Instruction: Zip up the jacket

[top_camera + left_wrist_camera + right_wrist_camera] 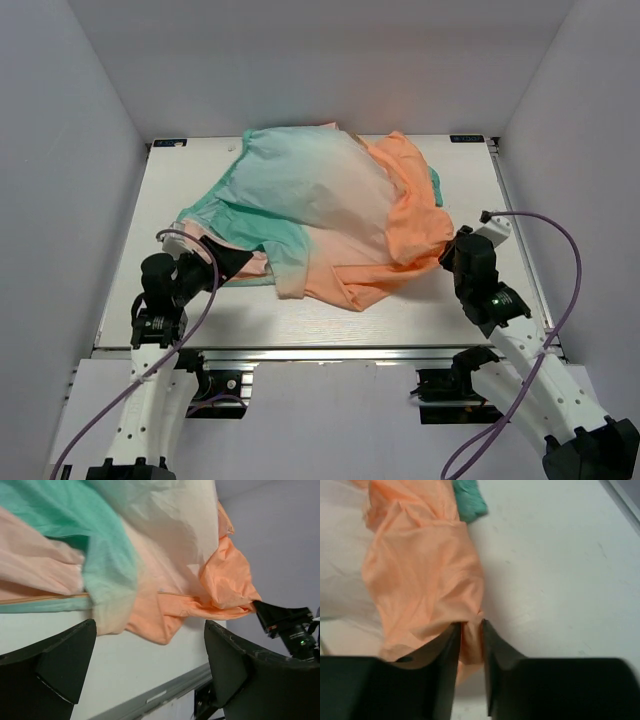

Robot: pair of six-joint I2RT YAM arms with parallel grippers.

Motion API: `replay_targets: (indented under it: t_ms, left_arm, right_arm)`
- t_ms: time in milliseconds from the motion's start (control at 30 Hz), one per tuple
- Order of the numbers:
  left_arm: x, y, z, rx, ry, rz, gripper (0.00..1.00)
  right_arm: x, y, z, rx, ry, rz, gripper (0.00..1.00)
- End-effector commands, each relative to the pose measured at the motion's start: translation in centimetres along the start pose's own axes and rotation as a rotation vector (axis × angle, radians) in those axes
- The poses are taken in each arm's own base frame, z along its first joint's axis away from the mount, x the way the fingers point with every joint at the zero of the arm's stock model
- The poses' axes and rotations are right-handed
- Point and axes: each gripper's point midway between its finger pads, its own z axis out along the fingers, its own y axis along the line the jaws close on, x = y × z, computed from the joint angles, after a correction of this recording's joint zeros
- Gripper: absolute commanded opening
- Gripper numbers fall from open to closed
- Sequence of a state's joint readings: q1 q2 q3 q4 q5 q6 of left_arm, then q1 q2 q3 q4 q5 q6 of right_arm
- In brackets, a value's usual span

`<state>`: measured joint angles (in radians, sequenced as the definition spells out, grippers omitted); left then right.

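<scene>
Lying in a crumpled heap on the white surface (420, 322), the jacket (330, 210) is found near the middle of that surface. Teal cloth is seen at the left and far side of the heap. A pale, puffed-up panel occupies the middle, and orange cloth runs along the right side and the near edge. The layers are folded over one another.

The left tool (232, 262) is positioned at the near left edge of the heap, where teal and pale peach folds meet. In the left wrist view its jaws are spread wide and are not closed on anything. The cloth lies just beyond the jaws, and bare surface is visible below it. The left tool is released.

The right tool (468, 630) is positioned at the right edge of the heap, against the orange cloth. In the right wrist view its fingers (447, 652) are set close together, and a fold of orange cloth fills the narrow gap between them. Whether that fold is clamped or merely lies loose in the gap cannot be told. A small teal piece of the jacket is seen beyond the orange fold, resting on the surface.
</scene>
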<state>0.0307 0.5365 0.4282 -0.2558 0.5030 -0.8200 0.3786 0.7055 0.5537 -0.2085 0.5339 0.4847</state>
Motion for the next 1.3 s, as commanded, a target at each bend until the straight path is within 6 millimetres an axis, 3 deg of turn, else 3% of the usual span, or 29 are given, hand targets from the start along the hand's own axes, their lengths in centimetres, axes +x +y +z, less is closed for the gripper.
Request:
replay_targets:
  t_ms: [0,67,100,167,267,300,333,400,433,467,533,600,667,733,800,933,1000,1067,1133,1167,1200,1233,1267]
  left_arm:
    - [1.4,1.1,-1.3,-0.092,0.069,0.040,0.98]
    - [0.4,1.4,-1.4,-0.151,0.056,0.051,0.98]
    - [0.0,1.7,-1.3,-0.183,0.047,0.047,0.98]
    - [-0.9,3.5,-0.7,-0.292,0.035,0.019,0.98]
    - [-2.4,3.9,1.5,-0.320,0.043,0.006,0.98]
    - [-3.1,3.2,2.4,-0.291,0.050,0.010,0.98]
    - [-3.7,3.3,3.2,-0.292,0.050,0.010,0.98]
    - [-5.2,4.2,5.5,-0.338,0.053,-0.003,0.98]
    - [-5.8,4.5,6.3,-0.356,0.053,0.000,0.98]
    - [-5.7,6.3,7.6,-0.414,0.085,-0.017,0.98]
    - [-7.6,6.6,9.1,-0.447,0.065,0.000,0.98]
    - [-5.9,7.5,10.5,-0.492,0.147,-0.026,0.98]
    - [-6.0,7.7,11.3,-0.498,0.144,-0.041,0.98]
    - [-5.5,8.3,11.4,-0.519,0.152,-0.059,0.98]
    - [-5.3,8.0,11.4,-0.510,0.152,-0.063,0.98]
    - [-4.5,8.1,9.9,-0.556,0.153,-0.058,0.98]
    - [-4.3,8.3,9.1,-0.576,0.143,-0.058,0.98]
    - [-4.0,8.8,7.7,-0.618,0.129,-0.056,0.98]
    - [-3.7,9.0,6.6,-0.641,0.129,-0.052,0.98]
    - [-3.2,9.4,6.1,-0.655,0.140,-0.051,0.98]
    - [-3.0,9.6,5.7,-0.666,0.143,-0.050,0.98]
    - [-2.5,9.8,5.2,-0.683,0.160,-0.048,0.98]
    - [-2.3,9.9,4.8,-0.688,0.159,-0.043,0.98]
  right_arm:
    - [-0.7,-4.9,-1.1,0.271,-0.017,0.016,0.34]
    - [-1.5,-5.6,-1.6,0.334,-0.003,-0.017,0.60]
    - [-1.9,-5.4,-1.7,0.335,0.000,-0.025,0.66]
    - [-3.0,-3.8,-1.8,0.276,0.026,-0.037,0.89]
    - [-2.4,-0.8,-1.8,0.110,0.107,-0.070,0.89]
    - [-2.2,0.7,-1.6,0.034,0.116,-0.065,0.89]
    - [-1.0,3.1,-1.9,-0.099,0.178,-0.067,0.89]
    - [1.6,5.5,-2.1,-0.227,0.258,-0.089,0.89]
    - [2.8,8.2,-2.9,-0.335,0.278,-0.113,0.89]
    - [4.6,9.3,-3.0,-0.363,0.317,-0.150,0.89]
    - [7.7,12.0,-4.4,-0.436,0.363,-0.232,0.89]
    - [11.3,14.1,-5.2,-0.479,0.463,-0.299,0.89]
    - [14.5,15.0,-5.0,-0.468,0.537,-0.355,0.89]
    - [17.1,15.6,-4.9,-0.437,0.578,-0.395,0.89]
    - [18.2,16.1,-4.7,-0.401,0.613,-0.370,0.88]
    - [21.1,14.9,-3.7,-0.314,0.670,-0.374,0.85]
    - [21.5,13.7,-3.3,-0.267,0.671,-0.379,0.62]
    - [22.0,11.3,-3.3,-0.177,0.682,-0.373,0.33]
    - [21.3,8.8,-2.6,-0.079,0.653,-0.356,0.28]
    - [21.2,6.5,-2.2,-0.009,0.660,-0.347,0.11]
    - [20.9,4.2,-2.3,0.068,0.672,-0.356,0.05]
    - [20.2,3.1,-2.4,0.097,0.663,-0.329,0.00]
    - [19.9,0.4,-2.1,0.178,0.670,-0.294,0.00]
